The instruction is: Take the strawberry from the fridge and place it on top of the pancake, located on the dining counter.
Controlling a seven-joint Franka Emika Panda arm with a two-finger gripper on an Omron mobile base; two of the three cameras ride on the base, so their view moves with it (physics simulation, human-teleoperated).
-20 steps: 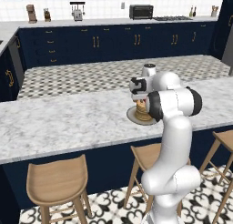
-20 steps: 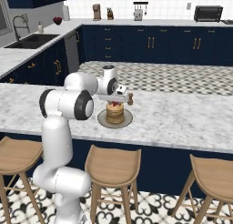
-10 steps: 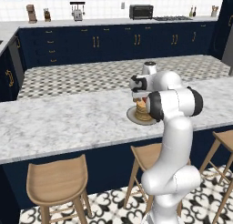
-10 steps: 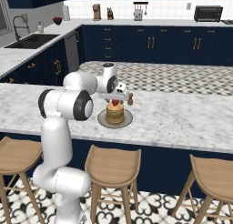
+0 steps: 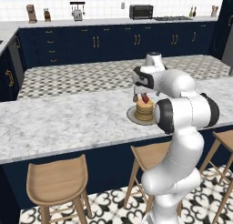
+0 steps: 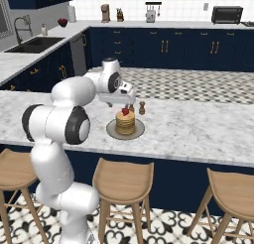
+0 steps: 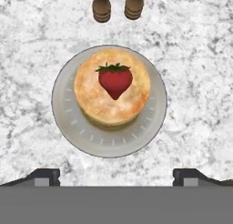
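Glossy cone-shaped strawberry (image 7: pixel 115 82) sits atop round golden pancake (image 7: pixel 112 92), marbled bench (image 7: pixel 195 82); jaws spread wide above, empty.

Tabletop (image 7: pixel 195 59): grey-veined white marble, smooth | plate (image 7: pixel 68 123): matt grey, finely ridged rim | pancake (image 7: pixel 91 98): matt golden, porous | strawberry (image 7: pixel 115 80): glossy red | stools (image 5: pixel 57 182): pale wood, satin

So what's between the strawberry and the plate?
The pancake stack. In the hand view the strawberry lies on top of it, and the stack sits on the plate, so berry and plate stay apart.
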